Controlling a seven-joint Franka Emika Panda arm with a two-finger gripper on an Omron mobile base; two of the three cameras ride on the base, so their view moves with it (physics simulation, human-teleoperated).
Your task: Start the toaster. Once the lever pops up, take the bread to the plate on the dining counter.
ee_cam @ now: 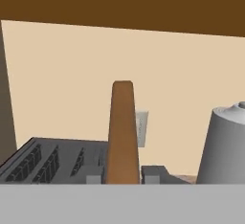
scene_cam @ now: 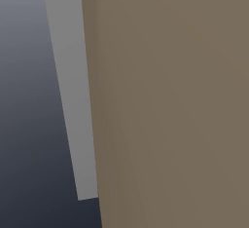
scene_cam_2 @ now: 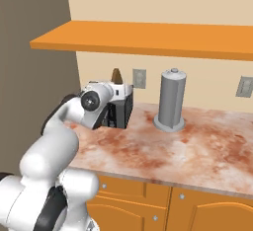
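We note matt brown bread (ee_cam: 122,132), a smooth grey paper towel roll, a glossy marbled stone tabletop (scene_cam_2: 188,146), and an orange wood shelf (scene_cam_2: 148,37)

The grey paper towel roll is sitting upright on the marbled countertop (scene_cam_2: 197,146), and everything else is lining up around it: an orange shelf (scene_cam_2: 148,38) is hanging above it, wall outlets (scene_cam_2: 139,78) are flanking it on the beige wall, and orange cabinet drawers (scene_cam_2: 148,200) are running below it.
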